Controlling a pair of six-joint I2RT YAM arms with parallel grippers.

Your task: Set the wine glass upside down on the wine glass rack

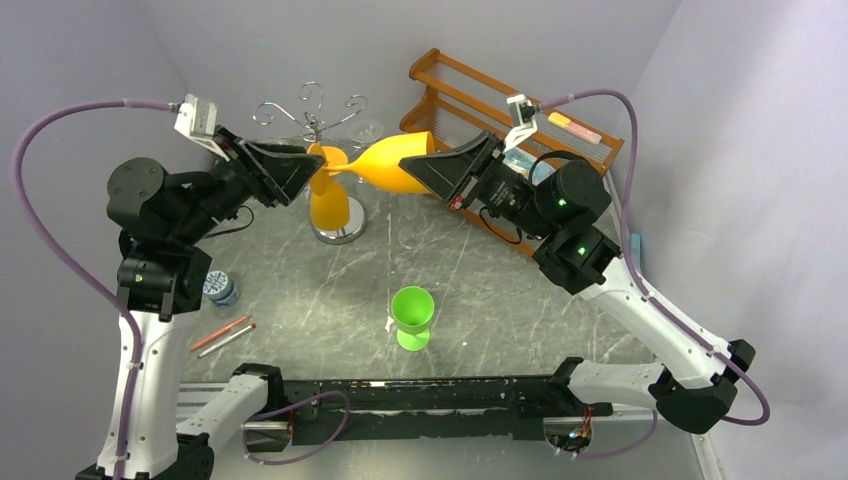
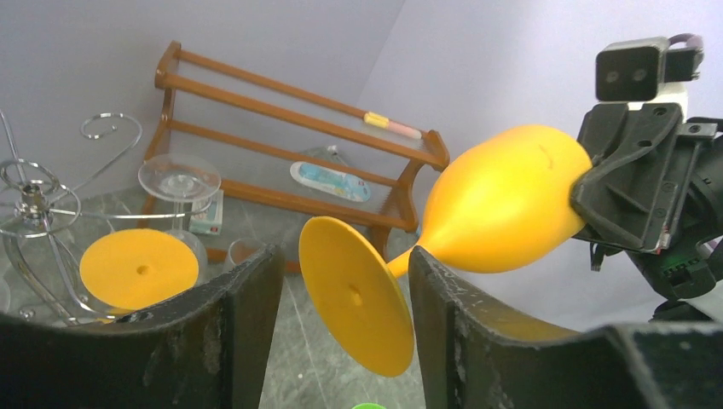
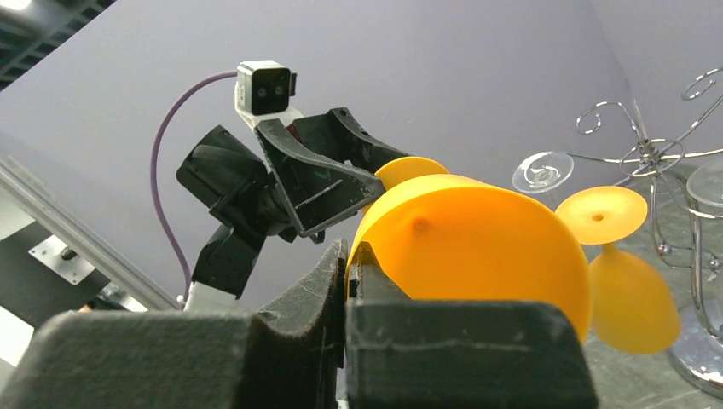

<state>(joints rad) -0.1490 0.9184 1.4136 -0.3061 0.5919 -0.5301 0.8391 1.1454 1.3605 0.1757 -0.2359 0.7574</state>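
The left hand (image 1: 312, 172) stands part open, with one of its fingers (image 2: 247, 324) on each side of the round foot (image 2: 354, 294) of the wine glass (image 1: 395, 165). The foot sits close to the finger that is farther from the rack, and a gap shows at the other finger, so this hand does not grasp anything yet. Most likely it is placed there to take the glass by the foot, because the foot is the part that must slide into a scroll arm.

Just beside this hand is the wine glass rack (image 1: 340, 234). A second orange glass (image 1: 330, 205) and a clear glass (image 2: 179, 177) already hang on it, bowl down. Their feet and the curled wires leave little room on that side.

The task's glass lies level in the air between the two hands, with its foot toward the left hand and its mouth toward the right one. The right hand (image 1: 428, 172) is clenched on the wall of the bowl at the mouth and carries the glass alone.

Close behind the right hand is the wooden shelf (image 1: 450, 85), so a pull backward seems tight. A green glass (image 1: 412, 318) stands on the desk (image 1: 500, 300), well apart from both hands.
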